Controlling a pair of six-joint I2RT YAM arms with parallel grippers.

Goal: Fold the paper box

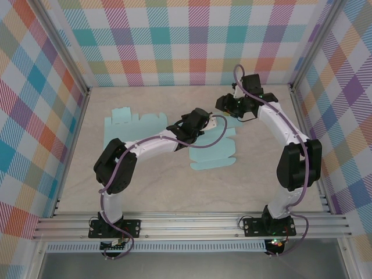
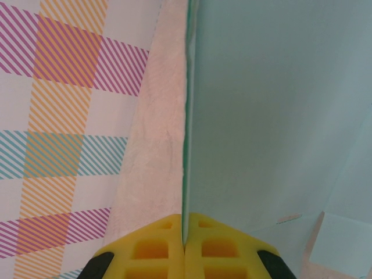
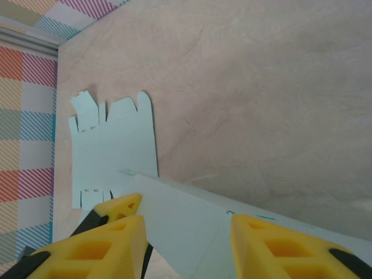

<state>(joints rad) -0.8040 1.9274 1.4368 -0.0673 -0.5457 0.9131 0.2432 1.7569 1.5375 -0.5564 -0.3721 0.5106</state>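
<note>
Paper box, pale blue and mostly flat, lies in the middle of the table in the top view. Its long side runs front to back. The left pincer and right pincer meet over its far end, and the arms hide that part. A second flat sheet lies well apart on the left.

From the left wrist, the left pincer is squeezed tight on the box's thin edge, which points straight away.

From the right wrist, the right pincer is part open over a box panel. It may be touching the panel, but I cannot tell. The second sheet lies beyond it.
</note>
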